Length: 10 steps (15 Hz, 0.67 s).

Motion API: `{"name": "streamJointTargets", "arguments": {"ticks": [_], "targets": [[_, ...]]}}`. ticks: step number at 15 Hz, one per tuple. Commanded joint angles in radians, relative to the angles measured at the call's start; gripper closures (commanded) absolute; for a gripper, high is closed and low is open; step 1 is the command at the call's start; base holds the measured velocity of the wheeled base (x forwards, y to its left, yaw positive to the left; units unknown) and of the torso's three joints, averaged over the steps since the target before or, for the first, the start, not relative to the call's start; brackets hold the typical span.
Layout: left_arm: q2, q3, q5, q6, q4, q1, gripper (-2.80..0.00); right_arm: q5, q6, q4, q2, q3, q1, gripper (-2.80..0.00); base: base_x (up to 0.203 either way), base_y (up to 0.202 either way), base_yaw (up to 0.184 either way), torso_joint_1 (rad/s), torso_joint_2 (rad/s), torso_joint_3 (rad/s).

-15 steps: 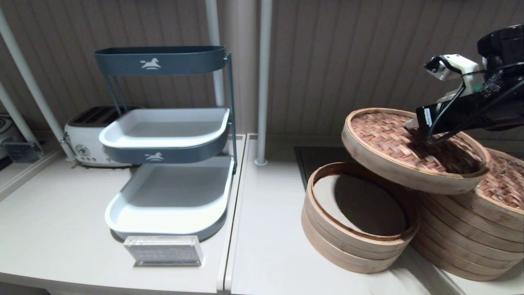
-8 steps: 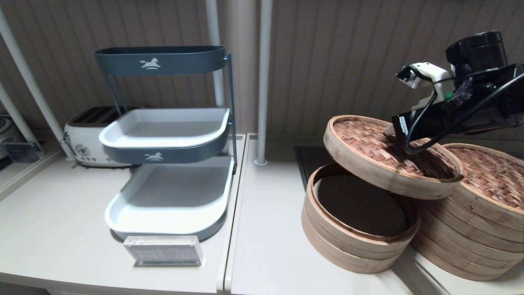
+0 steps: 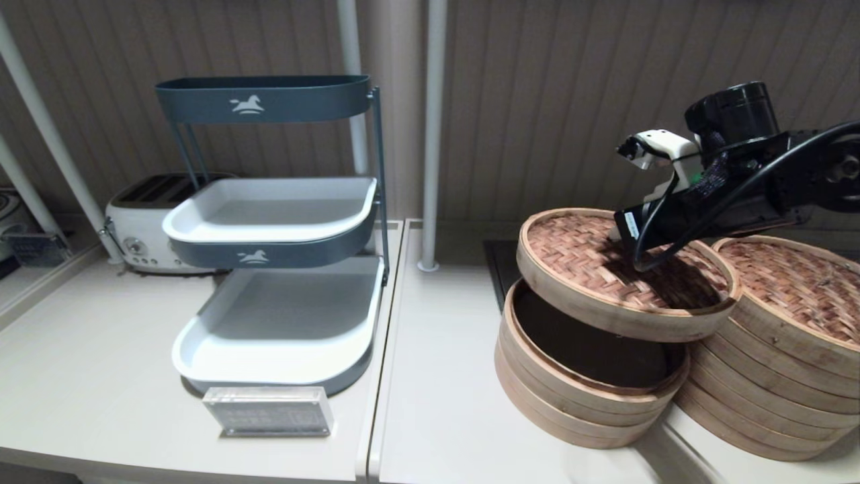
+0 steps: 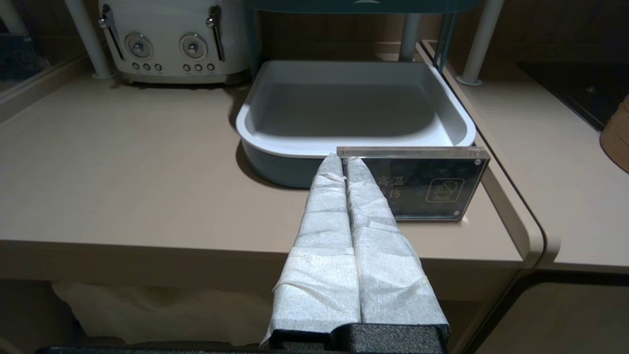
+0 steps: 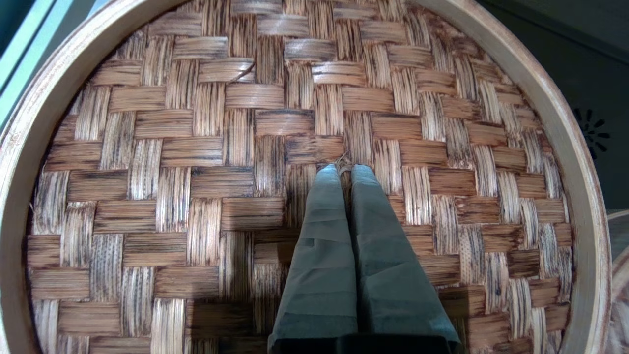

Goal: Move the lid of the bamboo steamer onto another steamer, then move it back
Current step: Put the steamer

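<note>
The right gripper (image 5: 346, 168) pinched the centre knot of the bamboo steamer lid (image 3: 625, 274). Its pale rim (smooth) hung tilted, clear above the shorter steamer (image 3: 584, 393). The left gripper (image 4: 344, 162) stayed clenched, idle.

- Head view: high, facing forward-down over the counter (image 3: 437, 403).
- Left wrist view: low, behind its fingers, facing the acrylic sign (image 4: 417, 184), shared with head view.
- Right wrist view: close above the bamboo steamer lid (image 5: 196, 172).

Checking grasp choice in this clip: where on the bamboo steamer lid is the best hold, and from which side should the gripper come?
The small centre knot, from above. The bamboo steamer lid is wide and shallow, with a smooth rim band probably too broad to span, so the knot looks like the only pinchable feature. The right gripper is shut on it there, and the lid hangs tilted above the shorter steamer.
</note>
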Motion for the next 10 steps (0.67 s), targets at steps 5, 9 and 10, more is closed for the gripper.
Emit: {"name": "streamJointTargets", "arguments": {"ticks": [5, 9, 10], "targets": [[-0.002, 0.028, 0.000, 0.000, -0.001, 0.000, 0.00, -0.005, -0.001, -0.052, 0.049, 0.040, 0.008, 0.00, 0.000, 0.000, 0.000, 0.000, 0.00, 0.000], [-0.002, 0.028, 0.000, 0.000, -0.001, 0.000, 0.00, -0.008, -0.001, -0.075, 0.063, 0.075, 0.008, 0.00, 0.000, 0.000, 0.000, 0.000, 0.00, 0.000], [-0.002, 0.028, 0.000, 0.000, -0.001, 0.000, 0.00, -0.008, -0.001, -0.086, 0.065, 0.086, 0.008, 0.00, 0.000, 0.000, 0.000, 0.000, 0.00, 0.000]]}}
